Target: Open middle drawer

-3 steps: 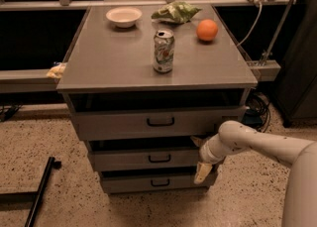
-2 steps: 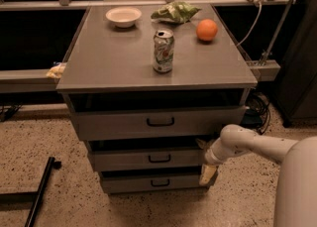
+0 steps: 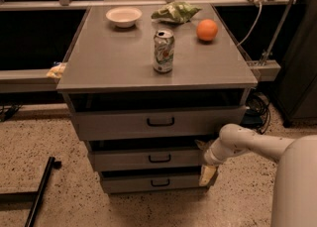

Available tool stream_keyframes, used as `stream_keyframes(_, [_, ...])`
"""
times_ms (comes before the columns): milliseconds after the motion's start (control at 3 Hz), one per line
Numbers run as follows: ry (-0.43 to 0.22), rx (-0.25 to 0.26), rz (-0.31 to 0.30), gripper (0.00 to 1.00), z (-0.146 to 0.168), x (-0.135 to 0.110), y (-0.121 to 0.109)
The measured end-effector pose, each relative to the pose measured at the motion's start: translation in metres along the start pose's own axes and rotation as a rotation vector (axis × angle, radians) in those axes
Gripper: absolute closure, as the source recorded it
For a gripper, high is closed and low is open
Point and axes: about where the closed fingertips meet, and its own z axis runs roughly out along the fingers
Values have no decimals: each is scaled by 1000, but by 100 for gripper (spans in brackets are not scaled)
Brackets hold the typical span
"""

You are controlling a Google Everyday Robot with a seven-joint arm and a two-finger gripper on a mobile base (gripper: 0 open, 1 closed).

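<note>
The middle drawer [image 3: 148, 158] is the medium grey front in a grey metal cabinet, with a small black bar handle [image 3: 159, 158] at its centre. It sits slightly out, with a dark gap above it. My gripper [image 3: 204, 160] is at the right end of this drawer front, well right of the handle. It is open: one pale fingertip [image 3: 200, 144] shows above the front's corner and the other [image 3: 208, 175] below it. My white arm [image 3: 247, 144] comes in from the lower right.
The taller top drawer [image 3: 158, 122] and the small bottom drawer [image 3: 158, 183] each have a black handle. On the cabinet top [image 3: 114, 57] stand a can [image 3: 163, 51], an orange [image 3: 207, 30], a white bowl [image 3: 124, 16] and a green bag [image 3: 177, 11]. A black bar [image 3: 40, 191] lies on the floor at the left.
My arm has sunk a little and the gripper has stayed at the right end of the middle drawer. The drawer front has not visibly moved.
</note>
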Motion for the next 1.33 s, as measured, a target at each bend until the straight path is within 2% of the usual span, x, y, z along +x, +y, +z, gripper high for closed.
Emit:
stream_keyframes(667, [18, -71, 42, 0, -4, 9, 23])
stream_keyframes(1333, [58, -138, 111, 0, -27, 17, 62])
